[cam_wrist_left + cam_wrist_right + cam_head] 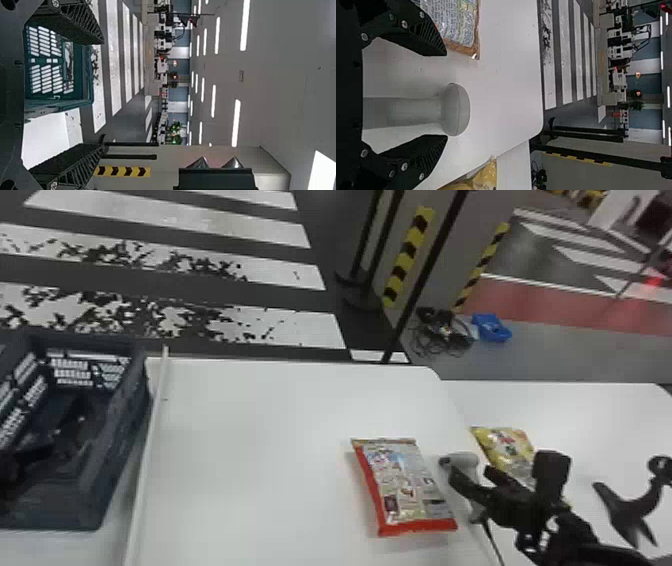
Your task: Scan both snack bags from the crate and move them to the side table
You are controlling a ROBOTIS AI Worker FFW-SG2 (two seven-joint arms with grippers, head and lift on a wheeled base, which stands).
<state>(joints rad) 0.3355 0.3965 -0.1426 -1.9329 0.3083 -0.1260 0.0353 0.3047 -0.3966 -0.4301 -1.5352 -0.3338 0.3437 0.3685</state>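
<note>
Yellow snack bag (504,444) partly behind right pincer (469,476), crate (116,445) partly beyond head view's left edge.

Left of the right gripper (469,478), near its fingers, lies a red-edged bag (404,485); beyond them, a yellow bag (505,447); well left, the crate (112,450).
</note>
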